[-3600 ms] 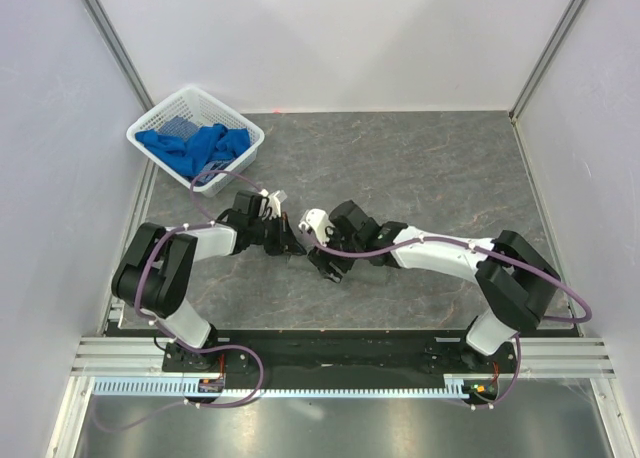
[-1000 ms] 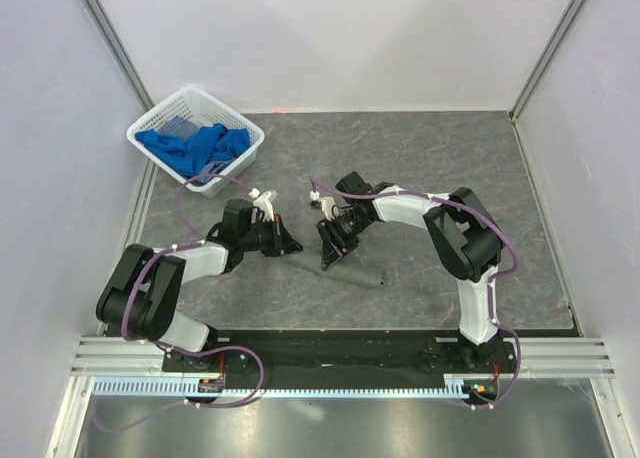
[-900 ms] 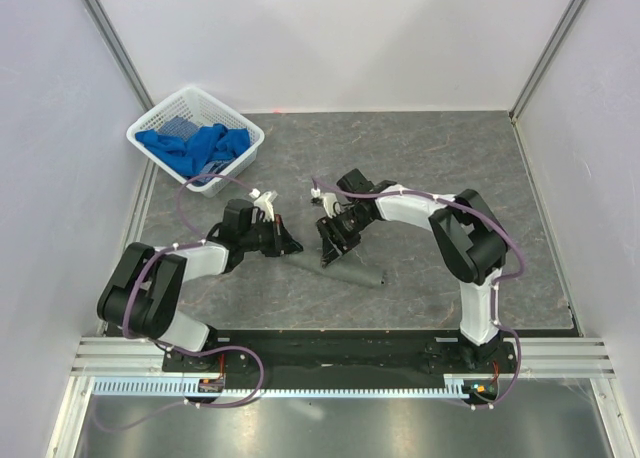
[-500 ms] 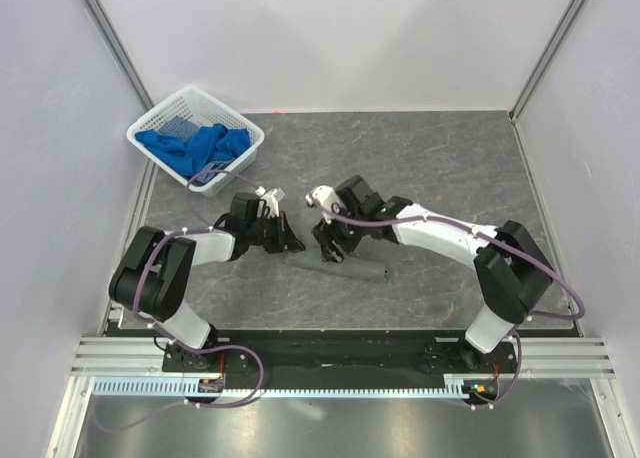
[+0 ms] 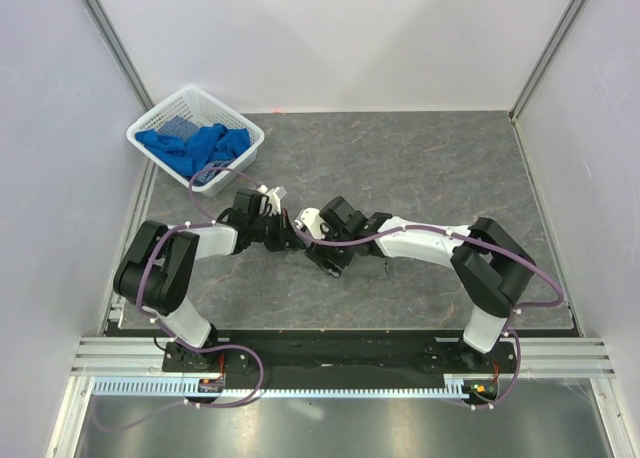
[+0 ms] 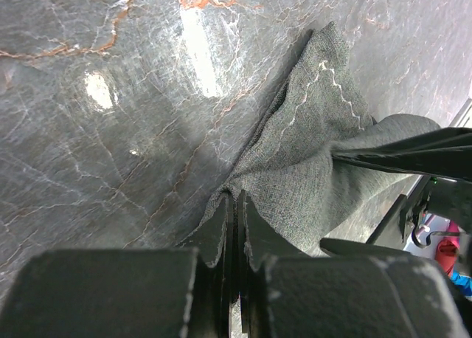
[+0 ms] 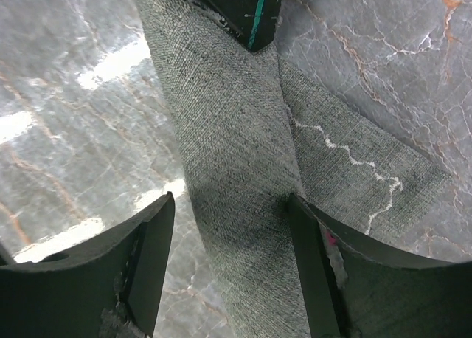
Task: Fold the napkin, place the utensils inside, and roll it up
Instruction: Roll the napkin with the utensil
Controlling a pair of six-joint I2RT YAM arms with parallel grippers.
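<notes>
The dark grey napkin (image 7: 228,146) lies rolled into a tube on the table, with a loose flap and its lighter stitched hem (image 7: 354,161) spread to one side. My right gripper (image 7: 230,201) is open and straddles the roll, one finger on each side. My left gripper (image 6: 236,198) is shut on a pinched fold of the napkin (image 6: 310,139). In the top view the two grippers meet at the table's middle, left (image 5: 290,240) and right (image 5: 325,258), and cover most of the cloth.
A white basket (image 5: 170,113) with bright blue cloths (image 5: 195,146) stands at the back left. White walls close the table on three sides. Both arms reach inward from the near edge.
The right gripper has swung forward and left and come down over the rolled napkin, beside the left gripper. The roll that lay bare on the table is now under the grippers.
</notes>
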